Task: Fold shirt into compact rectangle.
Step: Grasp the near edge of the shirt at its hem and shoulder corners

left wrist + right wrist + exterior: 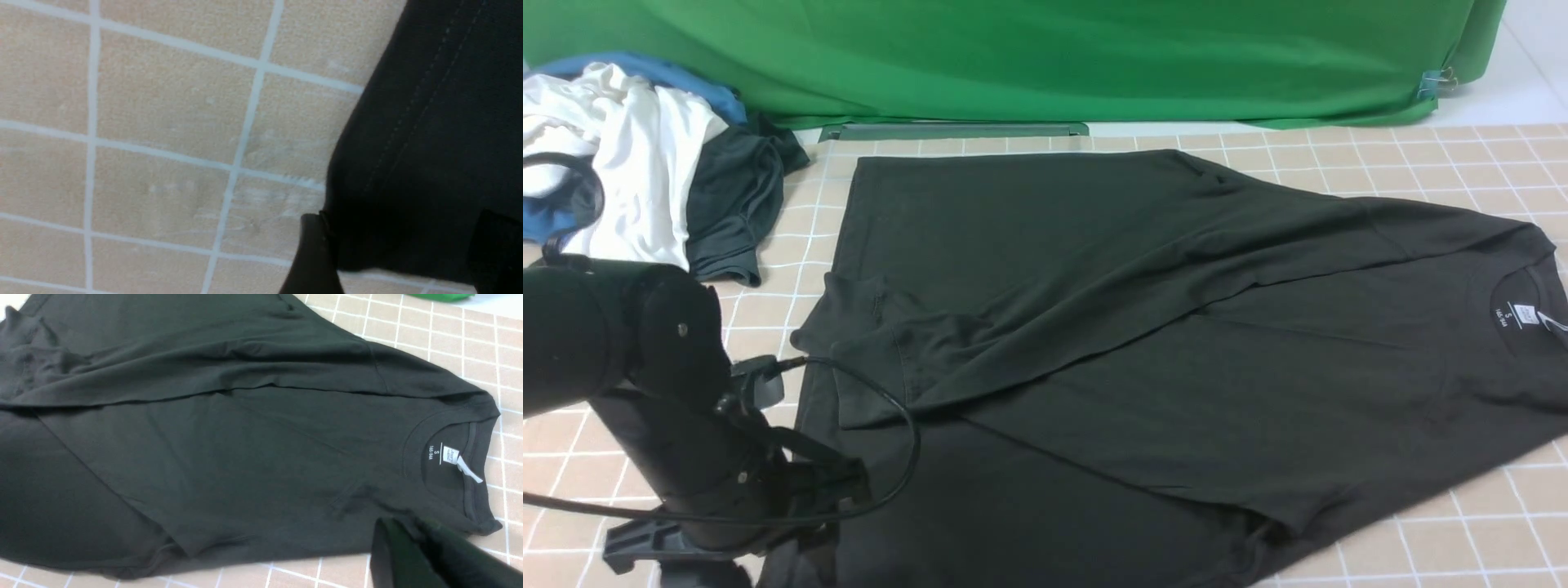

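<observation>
The black shirt (1143,327) lies spread on the checked tablecloth (1421,155), its far side folded over the middle and one sleeve (874,343) bunched at the left. Its collar points right, showing the white neck label (449,454); the chest print is hidden. My left gripper (402,249) is open low at the shirt's near-left hem corner (429,143), with cloth between its fingers (312,257). My right gripper (402,526) is shut with nothing in it, hovering beside the near shoulder close to the collar (474,490). It is out of the front view.
A pile of white (629,155), blue and dark grey garments (731,204) lies at the back left. A green backdrop (1045,57) hangs behind the table. The left arm (645,392) and its looping cable (907,441) fill the near-left corner.
</observation>
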